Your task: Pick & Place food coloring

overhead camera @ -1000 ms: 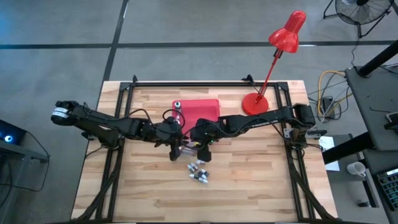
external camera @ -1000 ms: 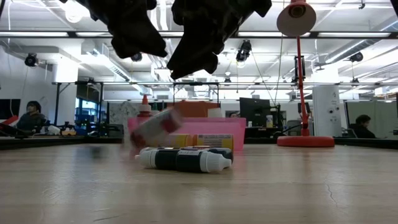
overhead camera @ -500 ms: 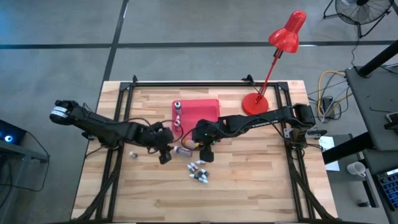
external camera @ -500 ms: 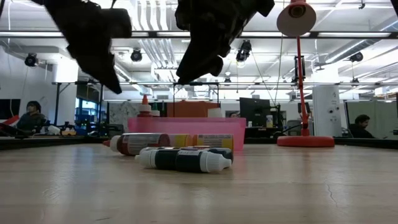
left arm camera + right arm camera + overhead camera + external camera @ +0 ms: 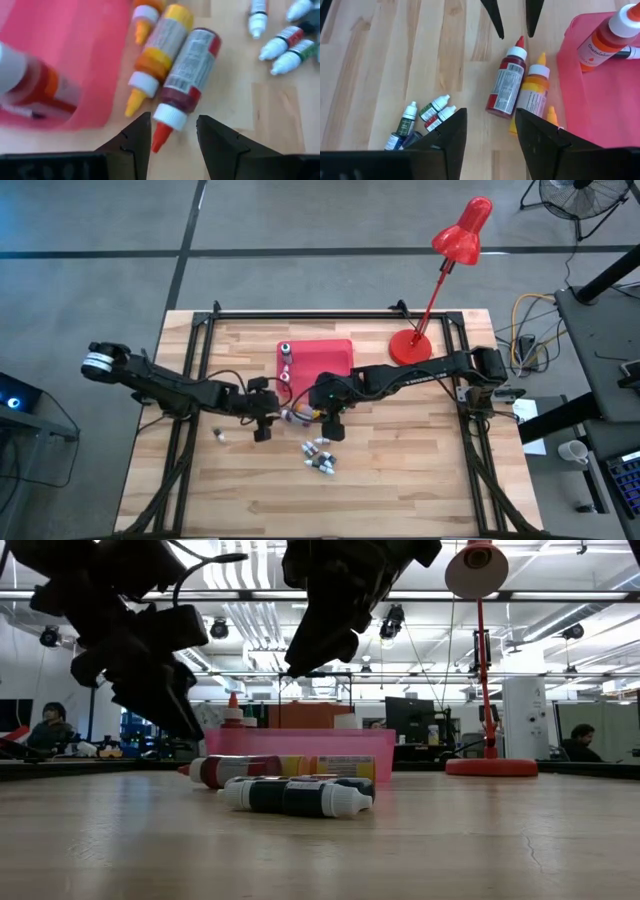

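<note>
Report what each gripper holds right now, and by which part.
Nothing is held. The left gripper stands open by the red tip of the bottle lying on the table; the right gripper hangs open above it.

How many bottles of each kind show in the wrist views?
Large squeeze bottles lying on the table: 3
Upright bottle on the red tray: 1
Small dropper bottles: 4 with caps showing in the left wrist view
Total: 8

three bottles (image 5: 295, 417) lie beside the tray (image 5: 325, 360), small droppers (image 5: 319, 456) nearer front.
</note>
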